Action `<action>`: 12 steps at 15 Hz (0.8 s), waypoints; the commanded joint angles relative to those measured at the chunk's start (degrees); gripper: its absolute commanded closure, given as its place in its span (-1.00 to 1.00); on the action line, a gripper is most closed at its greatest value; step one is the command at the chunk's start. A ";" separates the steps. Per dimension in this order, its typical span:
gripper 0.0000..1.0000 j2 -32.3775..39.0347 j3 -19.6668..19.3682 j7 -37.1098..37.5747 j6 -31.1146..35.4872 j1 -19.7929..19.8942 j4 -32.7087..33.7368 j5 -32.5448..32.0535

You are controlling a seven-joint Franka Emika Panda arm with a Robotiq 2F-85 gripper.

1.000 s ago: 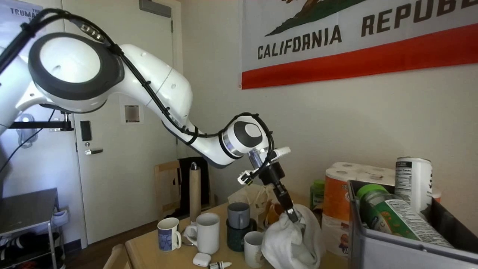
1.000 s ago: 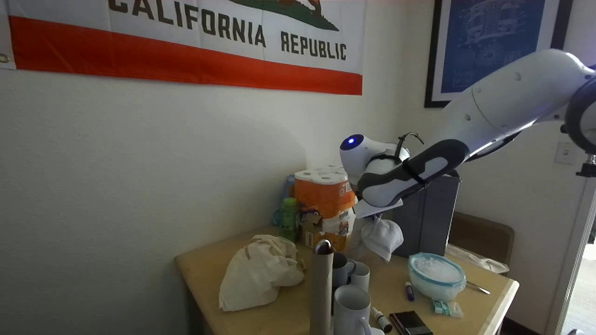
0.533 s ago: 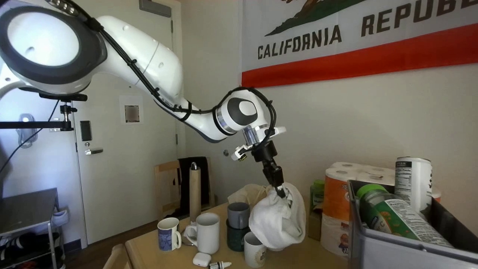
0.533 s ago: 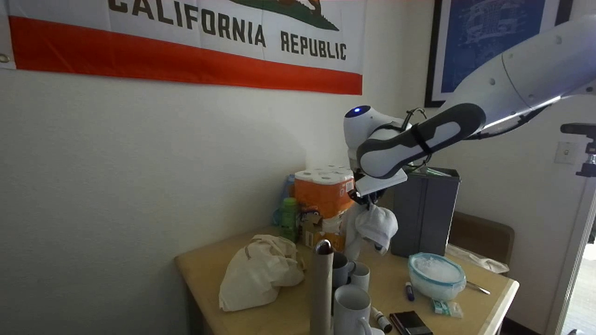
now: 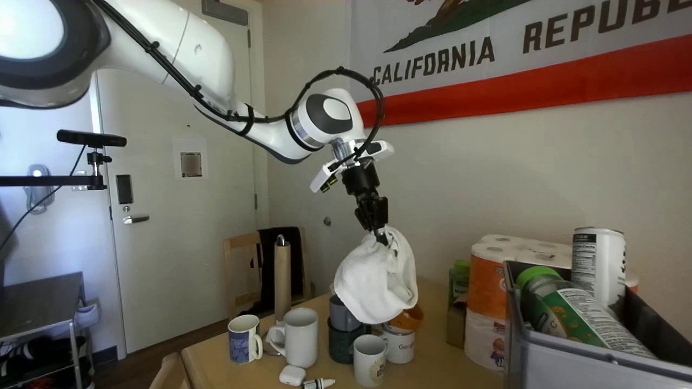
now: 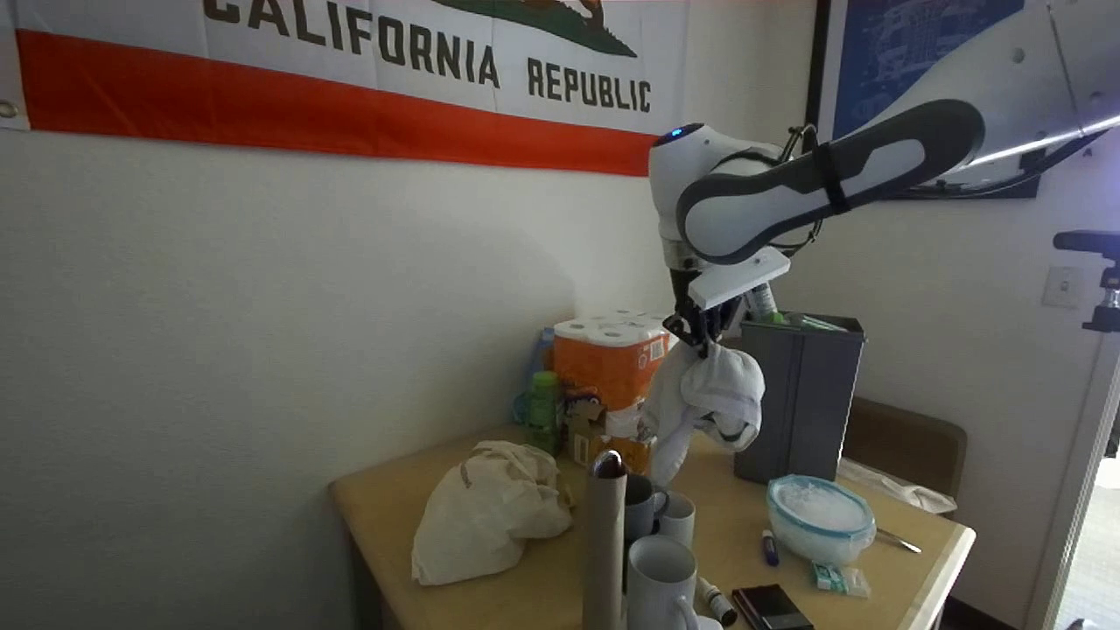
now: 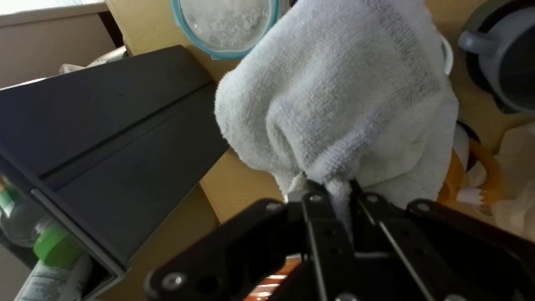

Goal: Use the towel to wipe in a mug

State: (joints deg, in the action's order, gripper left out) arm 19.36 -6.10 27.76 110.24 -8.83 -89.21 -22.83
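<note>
In an exterior view, the wooden table [image 5: 438,373] spreads out below, and the white robot arm [image 5: 208,59] reaches over it from about ten o'clock. The grey bin [image 5: 573,370] stands between three and four o'clock of the towel [image 5: 373,278], which hangs off the tabletop in a loose bunch; whether its lower edge touches anything, I can't tell from here. My guess at the step in hand is bringing the towel across, with the wiping not yet begun. The tall white mug [image 5: 300,336] stands upright at eight o'clock from the towel, well apart, its handle toward nine. The next move, I reckon, calls for a swing that way, clear of the smaller grey mug [image 5: 340,316] in between, then lowering the hanging end into the tall white mug's mouth. In the wrist view, the gripper [image 7: 334,188] has its narrow jaws clenched on a pinch of the towel, and that hold should stay firm for the wiping.
</note>
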 commanded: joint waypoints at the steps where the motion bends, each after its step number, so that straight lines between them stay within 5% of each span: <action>1: 0.94 -4.59 3.03 -7.40 -4.39 1.33 -1.28 3.92; 12: 0.94 -4.72 8.55 -22.08 -7.50 2.94 -5.16 20.18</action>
State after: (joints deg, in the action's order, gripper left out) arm 15.18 0.47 9.91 102.90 -7.12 -91.68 -7.06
